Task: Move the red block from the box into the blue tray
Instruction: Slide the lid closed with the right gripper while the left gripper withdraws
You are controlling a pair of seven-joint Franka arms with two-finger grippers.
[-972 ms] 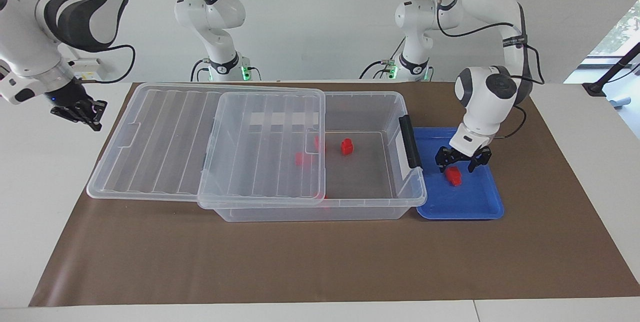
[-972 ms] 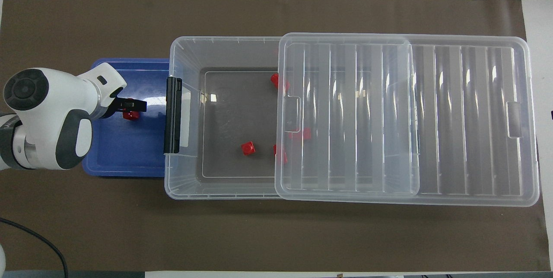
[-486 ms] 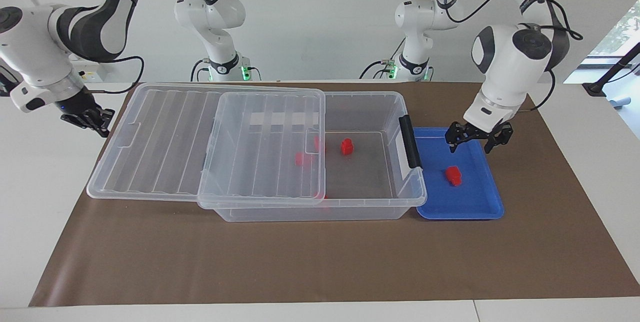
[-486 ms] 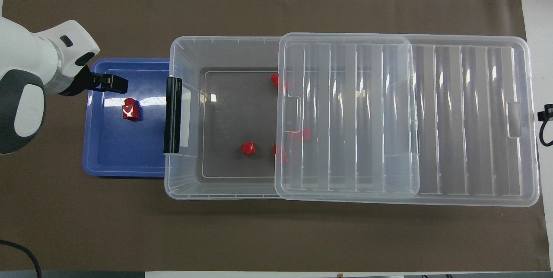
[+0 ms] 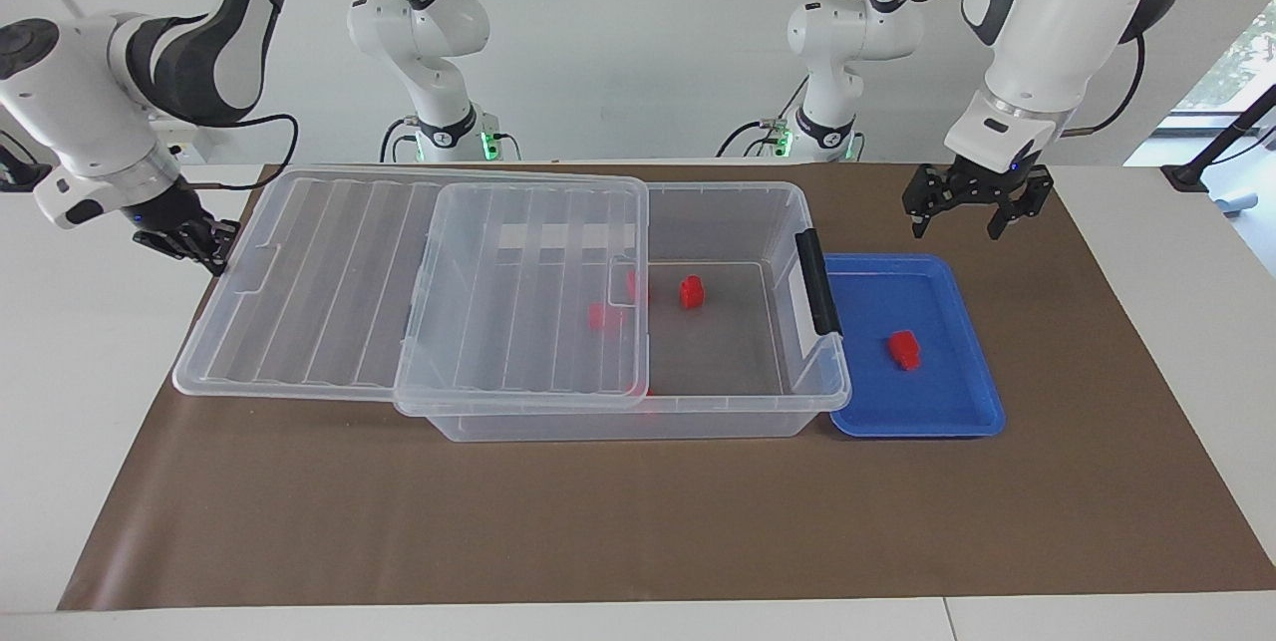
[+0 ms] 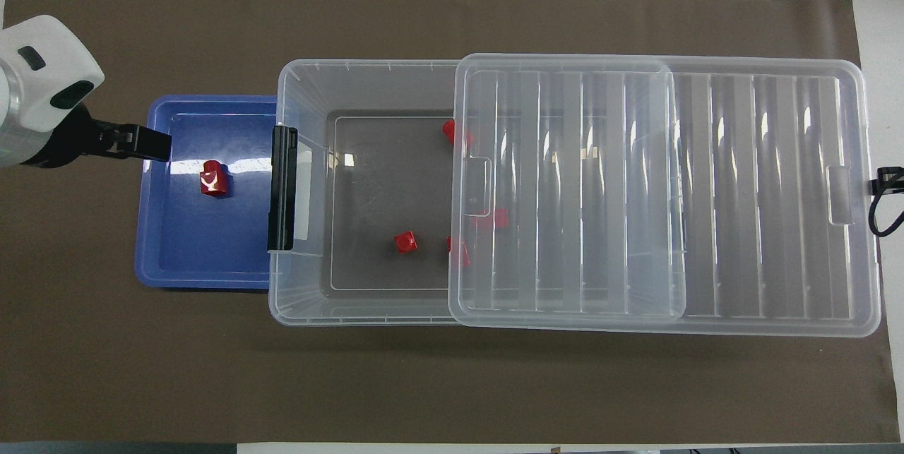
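A red block (image 5: 904,349) (image 6: 212,178) lies loose in the blue tray (image 5: 957,417) (image 6: 205,277), which sits against the latch end of the box (image 5: 698,422) (image 6: 304,309). My left gripper (image 5: 955,222) (image 6: 157,145) hangs open and empty, raised well above the tray's edge and apart from the block. Several more red blocks rest in the box: one in the uncovered part (image 5: 691,291) (image 6: 405,242), others partly under the lid. My right gripper (image 5: 189,242) (image 6: 886,180) is shut and empty, just off the lid's outer end.
The ribbed clear lid (image 5: 329,282) (image 6: 664,193) is slid halfway off the box toward the right arm's end, overhanging the brown mat (image 5: 598,521). The dark grey latch (image 5: 817,282) (image 6: 282,187) stands between box and tray.
My left gripper rose from just over the block in the tray, open; the block stayed put. My right gripper stayed close to the lid's outer end.
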